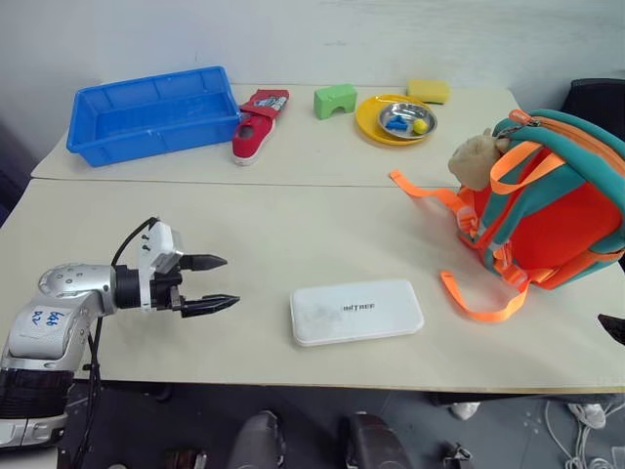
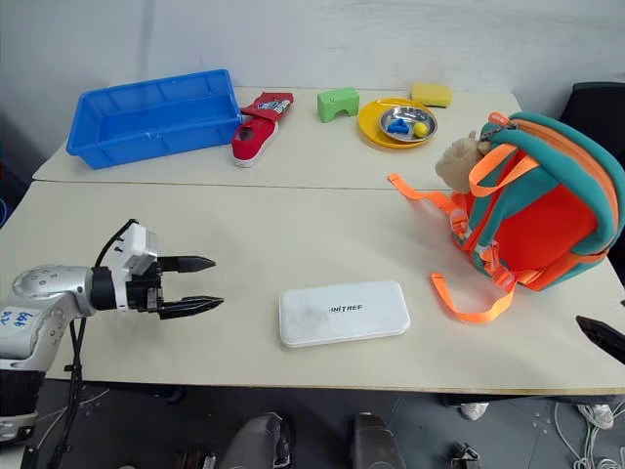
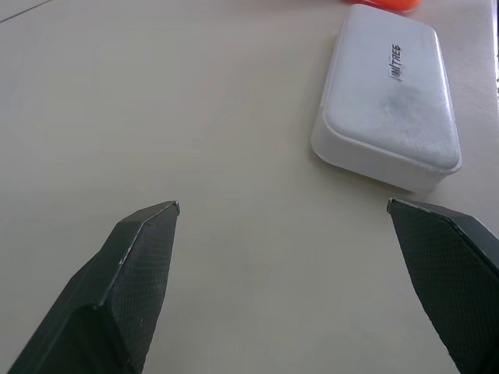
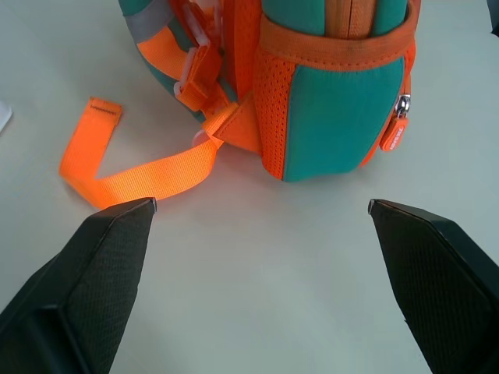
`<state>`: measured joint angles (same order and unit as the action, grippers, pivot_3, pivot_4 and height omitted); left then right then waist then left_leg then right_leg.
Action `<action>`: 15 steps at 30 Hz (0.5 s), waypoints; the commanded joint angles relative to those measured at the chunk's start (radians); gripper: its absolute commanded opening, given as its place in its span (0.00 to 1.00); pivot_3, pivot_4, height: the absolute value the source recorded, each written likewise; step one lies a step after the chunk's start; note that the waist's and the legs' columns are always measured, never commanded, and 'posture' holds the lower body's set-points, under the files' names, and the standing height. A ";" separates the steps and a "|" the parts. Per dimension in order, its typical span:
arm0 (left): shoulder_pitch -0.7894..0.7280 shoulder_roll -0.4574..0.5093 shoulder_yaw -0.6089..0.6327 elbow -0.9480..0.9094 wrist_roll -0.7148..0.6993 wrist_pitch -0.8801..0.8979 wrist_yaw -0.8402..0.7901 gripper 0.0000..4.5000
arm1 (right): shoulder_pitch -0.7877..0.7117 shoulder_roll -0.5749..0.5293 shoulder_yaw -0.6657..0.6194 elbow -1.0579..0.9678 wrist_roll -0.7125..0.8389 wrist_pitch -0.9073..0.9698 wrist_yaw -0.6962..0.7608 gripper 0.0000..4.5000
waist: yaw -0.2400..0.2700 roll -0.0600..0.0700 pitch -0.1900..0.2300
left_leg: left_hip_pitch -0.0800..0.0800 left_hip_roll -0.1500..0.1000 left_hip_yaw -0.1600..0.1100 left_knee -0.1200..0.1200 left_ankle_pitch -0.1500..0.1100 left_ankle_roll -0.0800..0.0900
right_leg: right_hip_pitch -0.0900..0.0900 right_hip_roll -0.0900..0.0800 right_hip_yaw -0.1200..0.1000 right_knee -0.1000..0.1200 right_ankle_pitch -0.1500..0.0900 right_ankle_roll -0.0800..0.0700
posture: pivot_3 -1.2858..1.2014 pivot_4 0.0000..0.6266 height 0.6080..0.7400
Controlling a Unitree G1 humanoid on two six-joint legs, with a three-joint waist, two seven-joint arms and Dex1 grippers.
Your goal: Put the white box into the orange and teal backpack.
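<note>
The white box (image 1: 356, 312) lies flat near the front edge of the counter (image 1: 293, 225), about midway along it, with its grey lettering facing up. The left claw (image 1: 213, 283) hovers over the counter near its front left corner, its 2 black fingers spread wide with nothing between them, tips pointing toward the box and well short of it. The orange and teal backpack (image 1: 557, 205) stands by the right edge of the counter, its orange straps (image 1: 483, 311) trailing toward the box and a beige plush toy (image 1: 476, 158) attached at its top. The left wrist view adds the box's near short end, slightly smudged on top, lying apart from the fingers. The right wrist view gives the backpack's teal side pocket (image 4: 343, 109) and an orange zipper pull (image 4: 396, 132), seen between the right claw (image 4: 261, 206) fingers, which also stand wide and empty. Along the back edge sit a blue tray (image 1: 154, 112), a red shoe (image 1: 259, 125), a green block (image 1: 335, 101), a yellow sponge (image 1: 428, 90) and a yellow plate (image 1: 371, 122) holding a small metal bowl (image 1: 406, 120).
</note>
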<state>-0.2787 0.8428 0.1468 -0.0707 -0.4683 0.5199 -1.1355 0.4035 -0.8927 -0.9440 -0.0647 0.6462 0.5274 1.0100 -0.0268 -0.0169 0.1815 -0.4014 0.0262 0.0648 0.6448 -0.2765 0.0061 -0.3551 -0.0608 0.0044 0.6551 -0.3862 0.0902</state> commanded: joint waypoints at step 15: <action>-0.039 0.012 -0.057 -0.028 0.027 -0.015 0.001 1.00 | 0.003 0.001 0.020 -0.212 0.000 0.042 -0.062 0.99 | 0.000 0.000 0.000 | 0.000 0.000 0.000 0.000 0.000 0.000 | 0.000 0.000 0.000 0.000 0.000 0.000 | 0.52 0.24 1.00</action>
<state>-0.2913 0.8449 0.0931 -0.0700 -0.4384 0.5157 -1.1174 0.4092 -0.8859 -0.9275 -0.2049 0.6232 0.5546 0.9555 -0.0266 -0.0169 0.1815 -0.4013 0.0265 0.0648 0.6450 -0.2763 0.0057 -0.3552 -0.0605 0.0045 0.6558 -0.3862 0.0902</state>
